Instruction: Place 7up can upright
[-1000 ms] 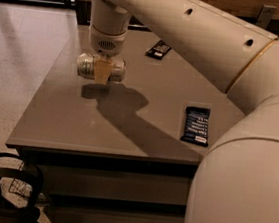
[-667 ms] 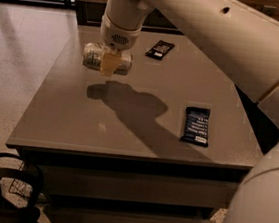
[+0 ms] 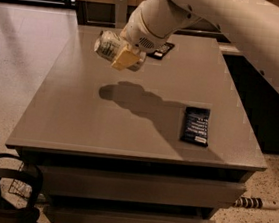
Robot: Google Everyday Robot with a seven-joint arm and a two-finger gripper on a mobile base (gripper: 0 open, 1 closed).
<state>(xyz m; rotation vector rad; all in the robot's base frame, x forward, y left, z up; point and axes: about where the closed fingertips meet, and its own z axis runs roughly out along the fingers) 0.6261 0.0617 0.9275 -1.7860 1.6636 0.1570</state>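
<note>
Since a second ago we see the gripper lifted higher above the table and carried a little toward the far side, and the 7up can has gone with it. The wrist has also tipped over, so the arm now reaches in from the upper right at a slant instead of hanging straight down.

We find the can clamped between the fingers, one yellowish pad pressed flat on its near side (the other pad sits behind the can and we cannot see it). The can lies on its side in the grasp, tilted, with its round silver end turned to the left and slightly up. It hangs in the air, clear of the grey tabletop, over the far left part of the surface.

Below and to the right of it we see the shadow of can and wrist spread across the table.

Just behind the gripper, near the far edge, lies the flat black wrapper. The dark-blue snack bar lies flat near the right front corner, well apart from the can. Both sit where they were in the earlier views.
</note>
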